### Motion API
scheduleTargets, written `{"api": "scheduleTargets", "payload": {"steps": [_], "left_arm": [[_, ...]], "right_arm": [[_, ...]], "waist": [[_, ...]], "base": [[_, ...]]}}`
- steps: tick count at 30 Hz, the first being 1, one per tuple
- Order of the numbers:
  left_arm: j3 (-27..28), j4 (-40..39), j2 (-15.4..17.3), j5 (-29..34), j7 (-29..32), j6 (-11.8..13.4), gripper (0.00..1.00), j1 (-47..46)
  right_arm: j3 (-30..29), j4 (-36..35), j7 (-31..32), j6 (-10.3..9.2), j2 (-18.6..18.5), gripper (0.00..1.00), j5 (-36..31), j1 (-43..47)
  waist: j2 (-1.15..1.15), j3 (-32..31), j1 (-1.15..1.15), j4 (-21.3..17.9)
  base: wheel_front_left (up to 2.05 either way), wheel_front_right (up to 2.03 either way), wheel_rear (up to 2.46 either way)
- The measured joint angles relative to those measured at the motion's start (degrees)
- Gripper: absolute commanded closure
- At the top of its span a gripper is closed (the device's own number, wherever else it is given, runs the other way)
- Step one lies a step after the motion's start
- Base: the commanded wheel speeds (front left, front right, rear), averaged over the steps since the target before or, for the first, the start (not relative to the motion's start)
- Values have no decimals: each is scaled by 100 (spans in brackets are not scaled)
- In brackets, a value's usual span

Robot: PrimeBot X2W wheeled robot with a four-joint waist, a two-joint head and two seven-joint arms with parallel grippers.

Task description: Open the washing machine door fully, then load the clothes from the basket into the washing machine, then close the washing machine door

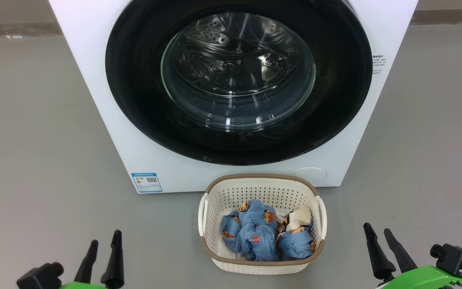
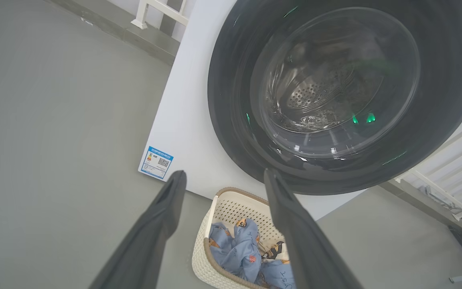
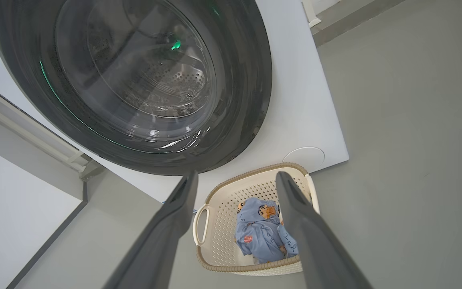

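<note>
The white washing machine point(image 1: 94, 100) stands ahead with its round black-rimmed door point(image 1: 142, 100) shut; the steel drum shows through the glass bowl point(image 1: 239, 68). On the floor before it sits the cream basket point(image 1: 215, 257) holding light blue printed clothes point(image 1: 257, 235). My left gripper point(image 1: 104, 237) hovers open at the lower left, well left of the basket. My right gripper point(image 1: 376, 229) is open at the lower right, right of the basket. The left wrist view shows the door point(image 2: 231, 104), basket point(image 2: 201, 261) and clothes point(image 2: 235, 253); the right wrist view shows door point(image 3: 251, 80), basket point(image 3: 215, 245) and clothes point(image 3: 259, 237).
Grey floor point(image 1: 34, 140) spreads on both sides of the machine. A blue label point(image 1: 146, 182) sits at the machine's lower left corner and a round white cap point(image 1: 309, 173) at its lower right. White frames point(image 2: 447, 168) stand beside the machine.
</note>
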Motion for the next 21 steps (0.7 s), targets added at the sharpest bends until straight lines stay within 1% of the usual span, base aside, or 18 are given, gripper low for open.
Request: {"api": "scheduleTargets", "payload": {"steps": [21], "left_arm": [[-127,-100,75,1326,-355,-1,0,5]], "right_arm": [[38,-70,-343,0,-100,0,-1277,0]], "waist": [[0,51,0,-37]], "base": [[0,0,0]]}}
